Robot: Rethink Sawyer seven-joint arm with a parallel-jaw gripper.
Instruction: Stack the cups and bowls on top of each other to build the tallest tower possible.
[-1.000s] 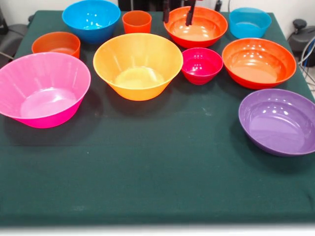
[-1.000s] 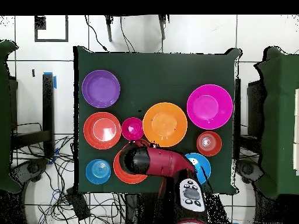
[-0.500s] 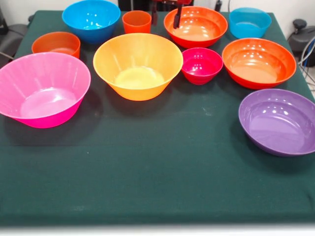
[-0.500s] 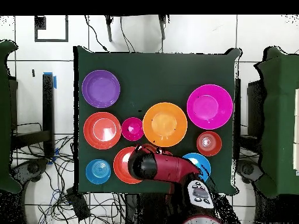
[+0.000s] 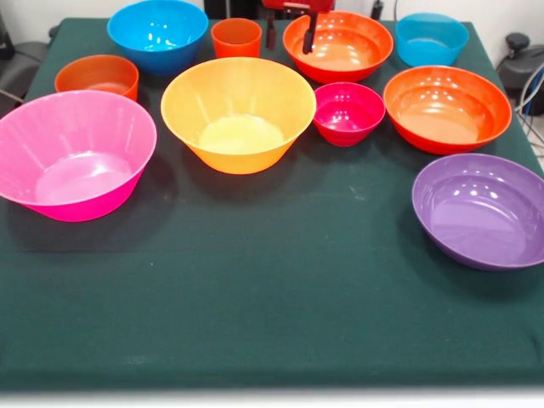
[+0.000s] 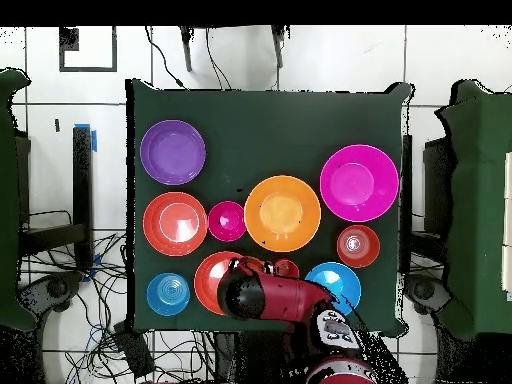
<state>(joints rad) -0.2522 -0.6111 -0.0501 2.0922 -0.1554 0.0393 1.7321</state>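
- Nearest us, at four o'clock on the green cloth (image 5: 272,314), we see the purple bowl (image 5: 480,208), alone.
- At nine o'clock sits the big pink bowl (image 5: 75,153); the yellow-orange flared bowl (image 5: 238,112) beside it is empty, nothing stacked in it.
- Just right, the small magenta bowl (image 5: 348,111), then an orange-red bowl (image 5: 446,107).
- Up at twelve o'clock, the gripper (image 5: 290,32) hangs between the orange-red tumbler (image 5: 236,37) and another orange-red bowl (image 5: 340,44), fingers spread, holding nothing.

Bowls (image 5: 238,115) apart, cup (image 5: 236,37) behind
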